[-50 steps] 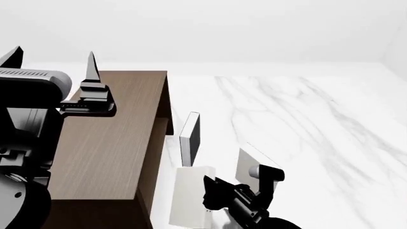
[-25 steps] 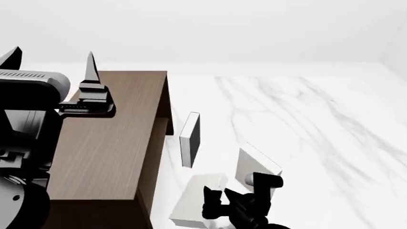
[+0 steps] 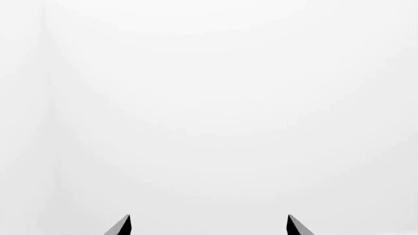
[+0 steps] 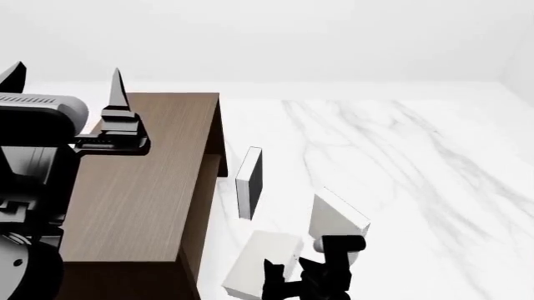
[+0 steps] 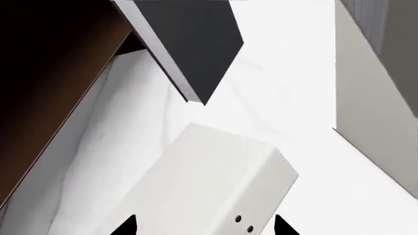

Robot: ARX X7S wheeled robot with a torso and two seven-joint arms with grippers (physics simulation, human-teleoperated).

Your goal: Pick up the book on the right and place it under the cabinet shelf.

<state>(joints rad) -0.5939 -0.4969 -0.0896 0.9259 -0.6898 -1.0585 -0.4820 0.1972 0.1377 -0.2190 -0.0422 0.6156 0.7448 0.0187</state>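
Note:
The book (image 4: 260,262) is a plain white slab lying flat on the marble top beside the cabinet shelf (image 4: 142,181), a long dark-brown box. In the right wrist view the book (image 5: 209,181) shows two small dark dots near my right gripper (image 5: 204,226). That gripper is open, with its fingertips spread wide just over the book's near end. In the head view the right gripper (image 4: 307,265) sits low, at the book's right side. My left gripper (image 4: 67,81) is open and raised over the cabinet's far left; the left wrist view shows the left gripper (image 3: 209,225) against blank white.
A white book with a dark grey face (image 4: 249,181) stands upright next to the cabinet's recessed side. A grey-beige blocky book (image 4: 336,215) stands to the right of the white book. The marble surface (image 4: 417,175) stretches away to the right.
The white book has turned clockwise while lying flat. My right gripper has drawn back toward the bottom of the head view. The left arm has hardly moved.

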